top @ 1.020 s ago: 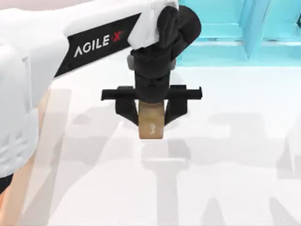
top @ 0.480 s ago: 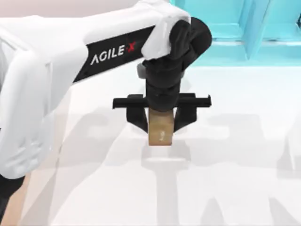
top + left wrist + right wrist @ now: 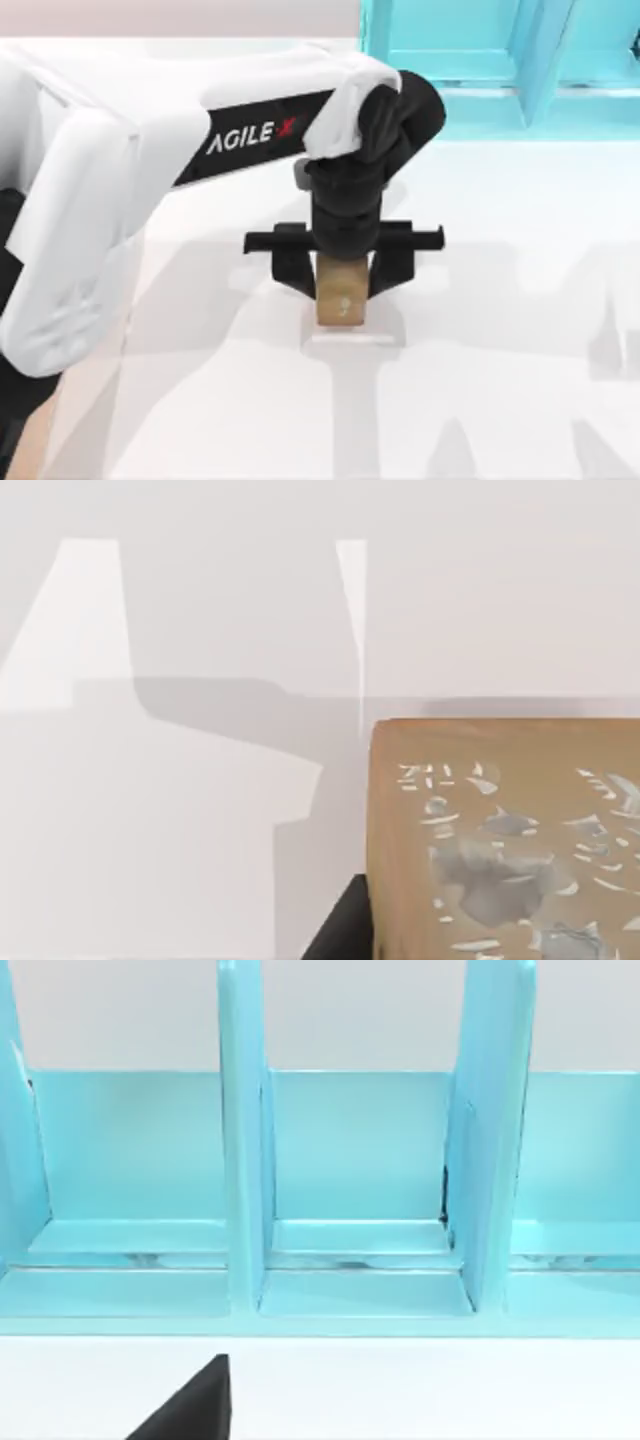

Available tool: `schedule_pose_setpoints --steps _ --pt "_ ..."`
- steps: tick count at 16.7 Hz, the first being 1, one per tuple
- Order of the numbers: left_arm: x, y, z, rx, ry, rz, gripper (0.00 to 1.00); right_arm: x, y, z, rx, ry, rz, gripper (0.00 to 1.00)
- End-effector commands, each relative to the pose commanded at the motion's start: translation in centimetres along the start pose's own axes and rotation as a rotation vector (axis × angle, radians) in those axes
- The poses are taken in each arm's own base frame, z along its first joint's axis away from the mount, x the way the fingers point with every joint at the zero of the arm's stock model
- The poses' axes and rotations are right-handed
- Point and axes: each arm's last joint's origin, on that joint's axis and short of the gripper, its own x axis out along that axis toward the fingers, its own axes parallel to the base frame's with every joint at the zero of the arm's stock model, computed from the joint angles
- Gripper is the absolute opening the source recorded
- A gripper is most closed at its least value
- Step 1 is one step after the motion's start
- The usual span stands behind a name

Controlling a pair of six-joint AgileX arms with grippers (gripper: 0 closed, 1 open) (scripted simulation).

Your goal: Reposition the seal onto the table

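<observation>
A: While the left arm reaches in from the left side of the table (image 3: 520, 380), its left gripper (image 3: 343, 285) points straight down over the middle of the white surface. Where does the seal sit against it?

B: Seal (image 3: 340, 297) stands upright between the two black fingers (image 3: 292, 270), one on its left, one on its right. Both press its sides, so the gripper is clamped on it. Tan-brown block, narrower than the finger bar above it.

A: Is the base touching the table?

B: Cannot tell for certain. Its lower end is very close to the surface, with a pale reflection directly below it. The small pale mark faces the near edge.

A: Left wrist view?

B: Seal face (image 3: 500, 840) close up, pale flecked marking on it, a dark finger edge (image 3: 340, 930) just beside, white table (image 3: 200, 630) behind.

A: Anything else around?

B: Turquoise shelf unit (image 3: 500, 60) at the far right, well apart from the seal. Right wrist view looks into its compartments (image 3: 360, 1160), with a black wedge of the right gripper at the picture's edge; whether its fingers are parted, cannot tell.
</observation>
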Motion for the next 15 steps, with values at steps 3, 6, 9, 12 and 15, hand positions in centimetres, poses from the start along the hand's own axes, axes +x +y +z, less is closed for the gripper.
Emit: schedule_pose_setpoints --steps 3,6,9,12,15 --pt "0.0 0.0 0.0 0.0 0.0 0.0 0.0 0.0 0.0 0.0 0.0 0.0 0.0 1.0" --pt "0.0 0.0 0.0 0.0 0.0 0.0 0.23 0.0 0.0 0.0 0.0 0.0 0.0 1.0" --pt "0.0 0.0 0.0 0.0 0.0 0.0 0.45 0.0 0.0 0.0 0.0 0.0 0.0 1.0" --pt "0.0 0.0 0.0 0.0 0.0 0.0 0.68 0.0 0.0 0.0 0.0 0.0 0.0 1.0" --pt "0.0 0.0 0.0 0.0 0.0 0.0 0.9 0.0 0.0 0.0 0.0 0.0 0.0 1.0"
